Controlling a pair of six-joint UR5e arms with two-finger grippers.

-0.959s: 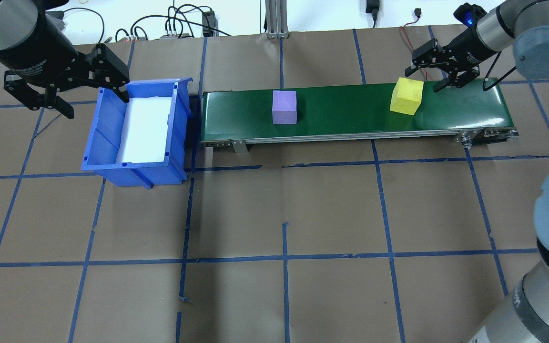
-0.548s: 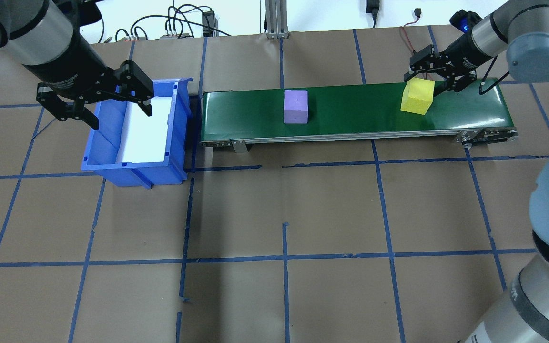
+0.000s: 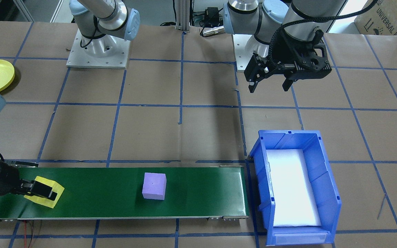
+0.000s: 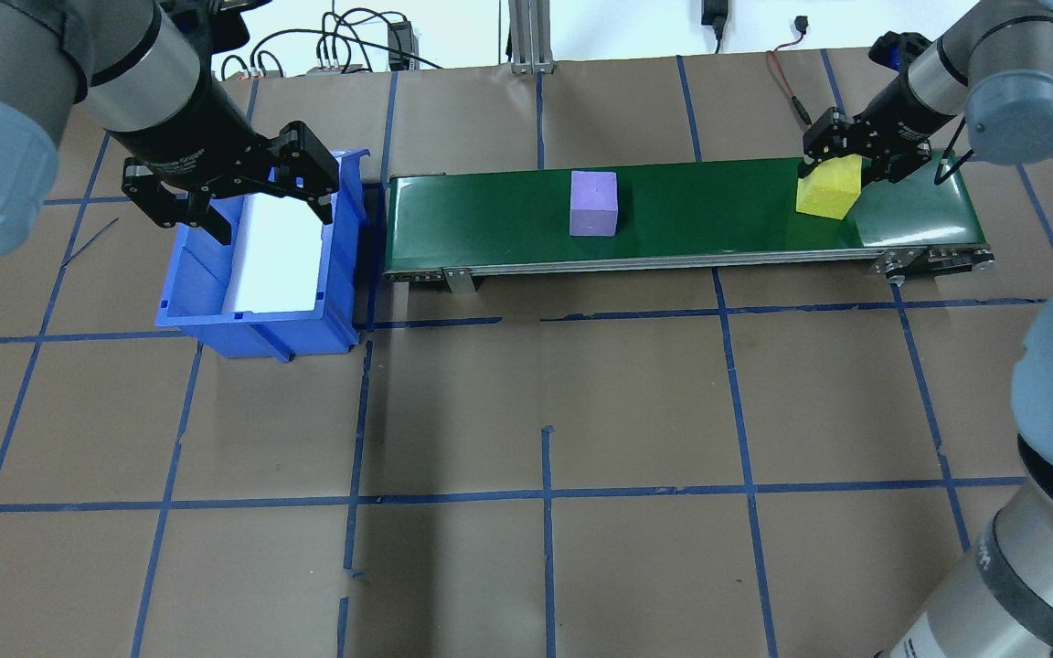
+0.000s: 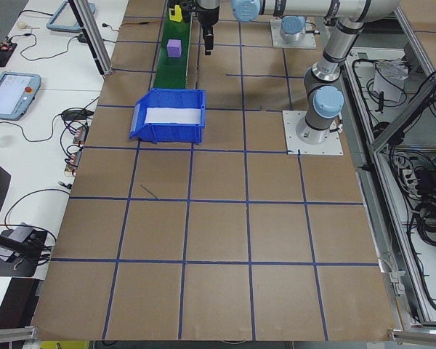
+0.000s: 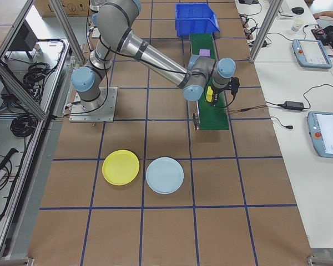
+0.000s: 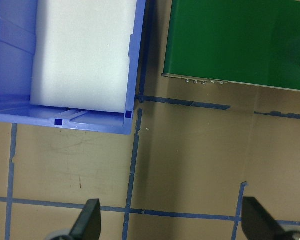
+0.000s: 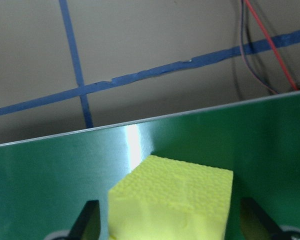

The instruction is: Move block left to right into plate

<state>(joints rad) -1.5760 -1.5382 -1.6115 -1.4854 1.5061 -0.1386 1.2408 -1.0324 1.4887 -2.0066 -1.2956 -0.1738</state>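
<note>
Right wrist-mounted view shows the right gripper [image 8: 167, 220] spread around the yellow block [image 8: 172, 200] on the green conveyor [image 8: 50, 170], fingers not yet touching: the grasping step, which next calls for closing, lifting and carrying to the yellow plate [image 6: 120, 167]. Two blocks, yellow and purple block [image 4: 593, 203]; two plates, counting the pale blue plate [image 6: 165, 175]; one blue bin [image 4: 216, 302], near which the left gripper [image 4: 232, 196] hangs spread and empty.
</note>
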